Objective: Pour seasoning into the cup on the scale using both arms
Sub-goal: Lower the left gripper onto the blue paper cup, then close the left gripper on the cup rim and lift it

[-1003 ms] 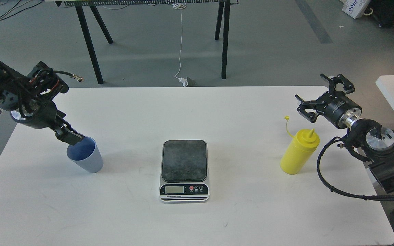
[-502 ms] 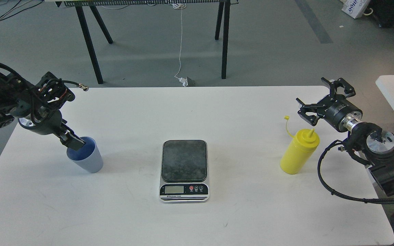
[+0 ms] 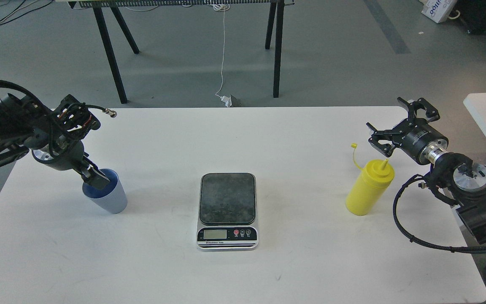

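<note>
Fingers of the left gripper (image 3: 95, 180) dip over the far-left rim of the cup (image 3: 107, 195); seen from the head, at least one dark finger sits inside the mouth, but whether they are clamped on the wall or merely straddling it cannot be told at this size. The cup stands upright on the desk (image 3: 150, 270), well to the left of the scale (image 3: 227, 210), whose dark plate is bare.

On the right side of the same view, the right gripper (image 3: 397, 124) hovers with its fingers spread apart, just behind and to the right of the seasoning (image 3: 369, 187), touching nothing. The bottle stands upright on the desk, nozzle up, its small cap hanging off to the left on its tether.

The step in hand looks like securing the cup for its move to the scale. To do it well, I judge the rim pinch should be firm before any lift, since a thin tapered wall can slip or tilt. Carry it level, set it down centred on the plate, then release straight upward.
</note>
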`<move>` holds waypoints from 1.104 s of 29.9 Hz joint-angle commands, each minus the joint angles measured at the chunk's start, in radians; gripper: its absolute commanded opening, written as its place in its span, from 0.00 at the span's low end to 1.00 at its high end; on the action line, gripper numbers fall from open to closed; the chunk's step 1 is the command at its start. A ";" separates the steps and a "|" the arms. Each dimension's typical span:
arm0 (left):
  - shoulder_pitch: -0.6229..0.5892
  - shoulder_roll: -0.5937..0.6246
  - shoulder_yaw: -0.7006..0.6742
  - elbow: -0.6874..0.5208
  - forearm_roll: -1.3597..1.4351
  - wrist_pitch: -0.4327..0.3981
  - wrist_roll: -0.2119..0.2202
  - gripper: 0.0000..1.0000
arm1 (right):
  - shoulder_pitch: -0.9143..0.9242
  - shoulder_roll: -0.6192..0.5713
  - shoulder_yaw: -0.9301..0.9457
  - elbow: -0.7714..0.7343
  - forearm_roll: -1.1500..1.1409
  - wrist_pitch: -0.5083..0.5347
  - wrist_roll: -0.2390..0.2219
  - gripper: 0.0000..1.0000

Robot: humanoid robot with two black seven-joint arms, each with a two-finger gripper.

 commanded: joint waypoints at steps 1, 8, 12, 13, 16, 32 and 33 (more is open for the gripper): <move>0.018 0.000 -0.001 0.007 0.000 0.000 0.000 0.98 | -0.008 -0.002 0.001 0.001 0.001 0.000 0.000 0.98; 0.022 0.001 -0.003 0.013 -0.002 0.000 0.000 0.90 | -0.013 -0.002 0.001 0.001 0.001 0.000 0.000 0.98; 0.023 0.001 -0.009 0.013 -0.012 0.000 0.000 0.81 | -0.016 -0.002 0.001 0.001 0.001 0.000 0.000 0.98; 0.023 0.001 -0.009 0.013 -0.015 0.000 0.000 0.79 | -0.016 -0.002 0.001 0.001 0.001 0.000 0.000 0.98; 0.023 0.001 -0.009 0.013 -0.023 0.000 0.000 0.73 | -0.017 -0.003 0.001 0.001 0.000 0.000 0.000 0.98; 0.029 0.003 -0.006 0.004 -0.022 0.000 0.000 0.47 | -0.020 -0.003 0.001 -0.001 0.001 0.000 0.000 0.98; 0.034 0.003 -0.006 0.004 -0.022 0.000 0.000 0.43 | -0.020 -0.003 0.001 -0.001 -0.001 0.000 0.000 0.98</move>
